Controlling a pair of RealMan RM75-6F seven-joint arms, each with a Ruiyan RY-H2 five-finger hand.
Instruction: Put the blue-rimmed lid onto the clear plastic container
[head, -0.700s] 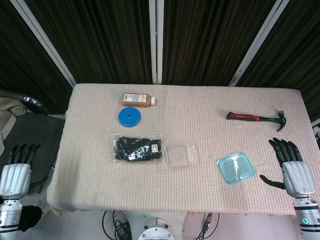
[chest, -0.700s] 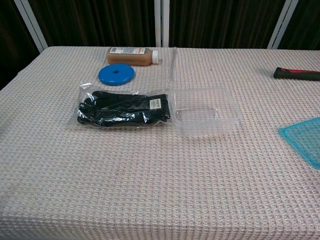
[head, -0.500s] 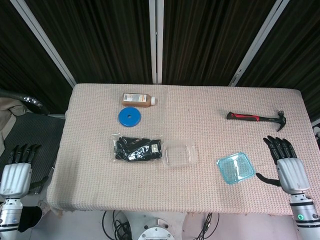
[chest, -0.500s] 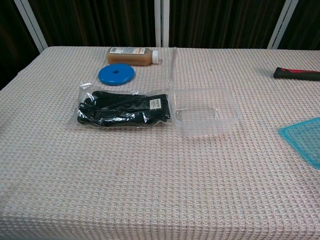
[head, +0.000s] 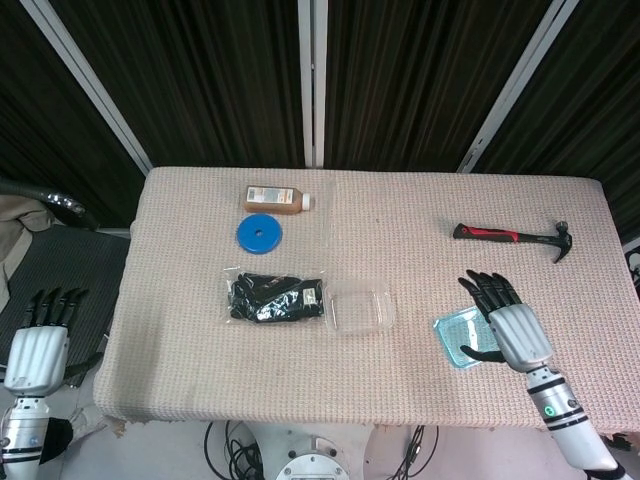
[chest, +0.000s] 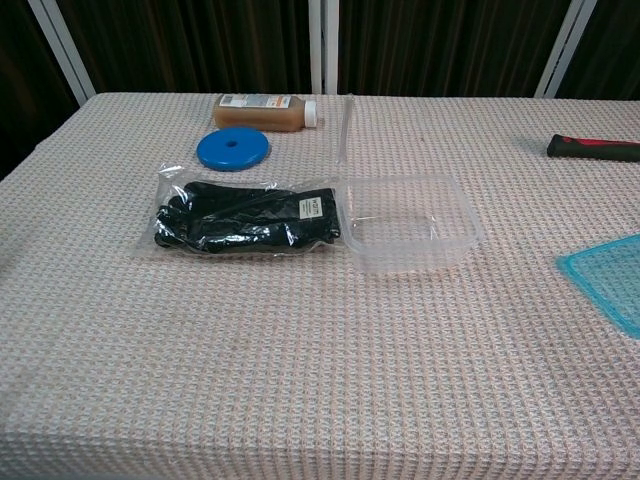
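Mid-table: clear container (head: 360, 309) empty, lidless | right hand (head: 508, 328) spread over blue-rimmed lid (head: 460, 335)

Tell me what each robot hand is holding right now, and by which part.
Nothing is held. The right robot hand is over the blue-rimmed lid, fingers spread, no grasp showing. The left robot hand is off the table, empty.

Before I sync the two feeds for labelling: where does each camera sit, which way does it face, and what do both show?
Head view: high above the near edge, looking steeply down on the whole table; shows the left hand off the table's left side and the right hand over the blue-rimmed lid.
Chest view: low at the near edge, looking across the tabletop toward the curtain; no hand shows.
Shared: clear plastic container, lid, bagged gloves, blue disc, bottle, hammer.
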